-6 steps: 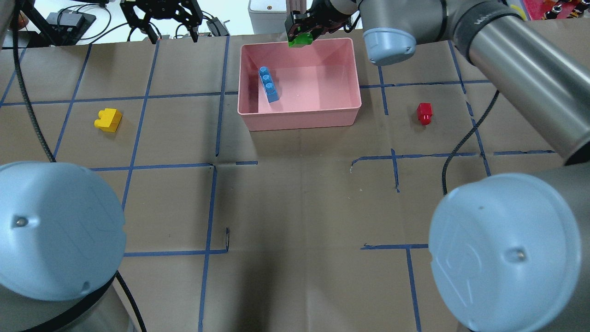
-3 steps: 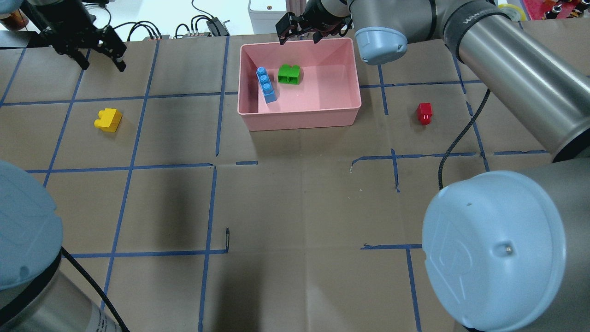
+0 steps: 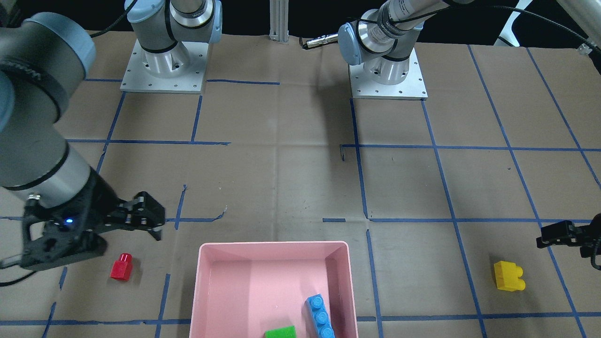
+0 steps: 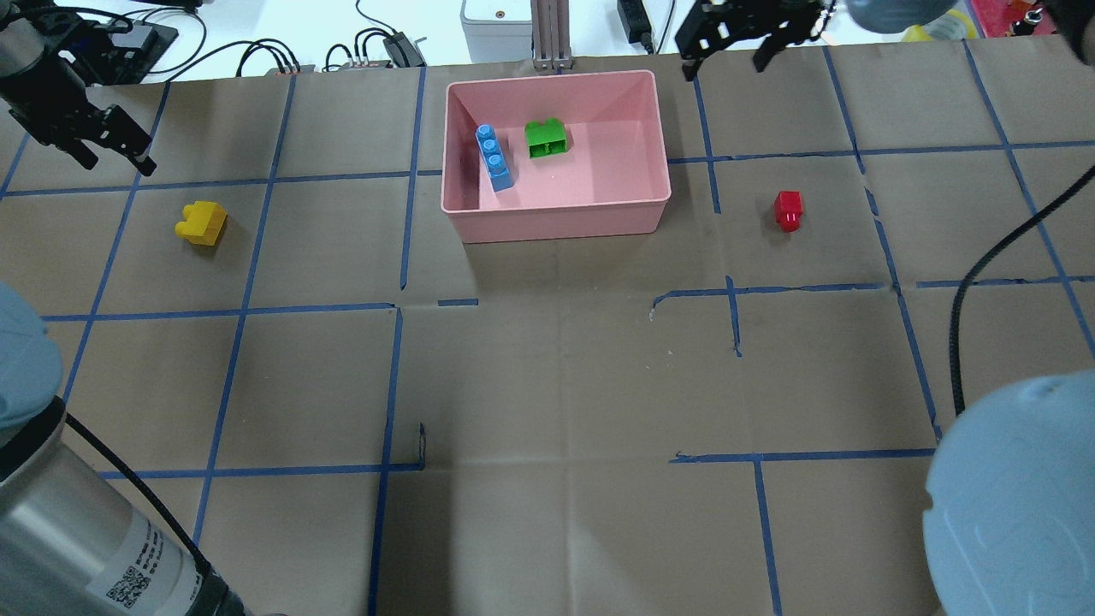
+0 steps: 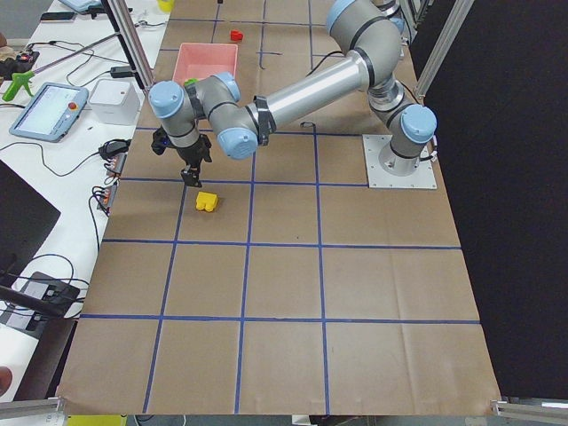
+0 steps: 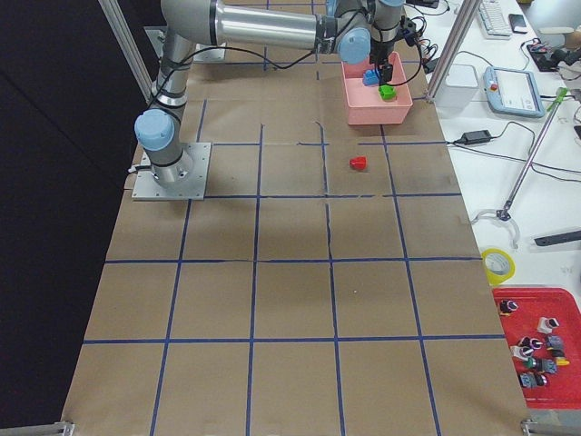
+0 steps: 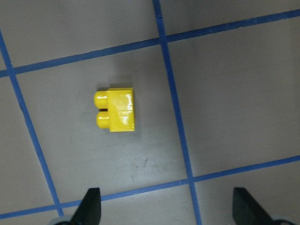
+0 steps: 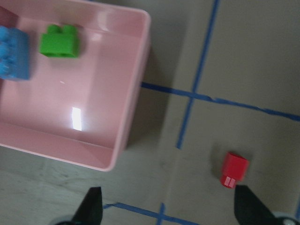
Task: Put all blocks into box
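The pink box [image 4: 556, 224] holds the blue brick [image 4: 495, 157] and the green brick [image 4: 545, 138]. The yellow brick [image 4: 202, 222] lies on the table at the left, and the red brick [image 4: 788, 210] at the right. My left gripper [image 4: 115, 158] is open and empty, above and just beyond the yellow brick [image 7: 117, 116]. My right gripper [image 4: 723, 64] is open and empty, off the box's far right corner, with the red brick [image 8: 234, 169] and the box [image 8: 126, 136] below it. In the front view the right gripper [image 3: 150, 220] hovers near the red brick [image 3: 122, 266].
Blue tape lines grid the brown paper table. Cables, a white device [image 4: 496, 21] and a metal post [image 4: 547, 34] stand past the far edge behind the box.
The right gripper let go of the green brick, which now lies in the box, and moved right, away from the box. The left gripper moved left and nearer the yellow brick.
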`<state>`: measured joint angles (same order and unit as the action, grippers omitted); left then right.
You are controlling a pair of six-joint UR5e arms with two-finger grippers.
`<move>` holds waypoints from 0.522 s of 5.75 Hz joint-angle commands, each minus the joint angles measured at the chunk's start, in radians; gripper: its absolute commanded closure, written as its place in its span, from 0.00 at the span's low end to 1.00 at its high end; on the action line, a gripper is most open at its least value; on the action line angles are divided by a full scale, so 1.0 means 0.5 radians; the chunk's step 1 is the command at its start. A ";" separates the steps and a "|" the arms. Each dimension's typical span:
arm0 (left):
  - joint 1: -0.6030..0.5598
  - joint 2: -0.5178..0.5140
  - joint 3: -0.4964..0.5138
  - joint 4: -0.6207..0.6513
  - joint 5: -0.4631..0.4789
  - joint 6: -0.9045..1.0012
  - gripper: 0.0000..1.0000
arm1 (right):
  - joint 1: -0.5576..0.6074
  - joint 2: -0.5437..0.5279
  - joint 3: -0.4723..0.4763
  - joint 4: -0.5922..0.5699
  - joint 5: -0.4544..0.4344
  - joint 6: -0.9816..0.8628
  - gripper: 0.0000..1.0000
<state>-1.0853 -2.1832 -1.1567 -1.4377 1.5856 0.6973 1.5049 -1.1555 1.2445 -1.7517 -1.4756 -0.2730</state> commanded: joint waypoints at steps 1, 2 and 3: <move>0.029 -0.219 0.018 0.257 -0.014 0.023 0.01 | -0.193 0.040 0.328 -0.197 -0.328 -0.043 0.01; 0.014 -0.299 0.022 0.337 -0.020 0.014 0.01 | -0.205 0.032 0.695 -0.780 -0.246 -0.007 0.01; -0.013 -0.340 0.019 0.378 -0.036 0.011 0.01 | -0.196 0.053 0.905 -1.171 -0.045 0.103 0.01</move>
<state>-1.0812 -2.3261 -1.1474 -1.2759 1.5738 0.7046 1.4081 -1.1372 1.5730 -2.1269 -1.5733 -0.2634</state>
